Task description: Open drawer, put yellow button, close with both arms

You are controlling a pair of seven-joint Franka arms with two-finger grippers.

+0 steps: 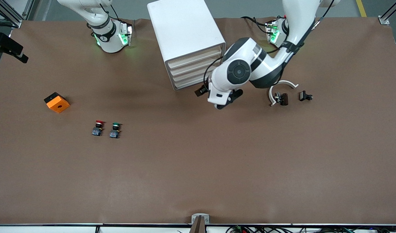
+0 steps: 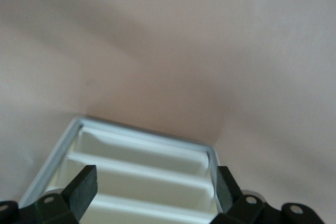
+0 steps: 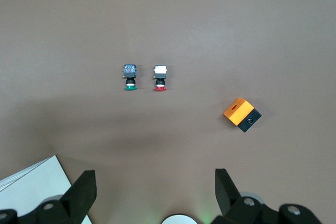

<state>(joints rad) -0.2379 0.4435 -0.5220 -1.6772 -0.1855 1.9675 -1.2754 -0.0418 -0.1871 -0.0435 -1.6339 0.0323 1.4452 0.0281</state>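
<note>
Moving my left hand [image 2: 152, 187], fingers spread and empty, away from the closed top drawer [image 1: 195, 59]; right hand [image 3: 152, 190] waits open. Next: move clear of the cabinet.

Robot lab: aluminium frame [image 1: 10, 16], cables [image 1: 249, 229].

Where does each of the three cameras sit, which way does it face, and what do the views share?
Front view: high across the table, facing the robots' bases; shows both arms, the left gripper in front of the cabinet.
Left wrist view: on the left arm's wrist, looking at the cabinet's drawer fronts; its own open fingers show.
Right wrist view: on the waiting right arm's wrist, looking down at the red button, green button and orange box; its open fingers show.
Shared: front and right wrist views both show the buttons and box; every view shows the cabinet.
</note>
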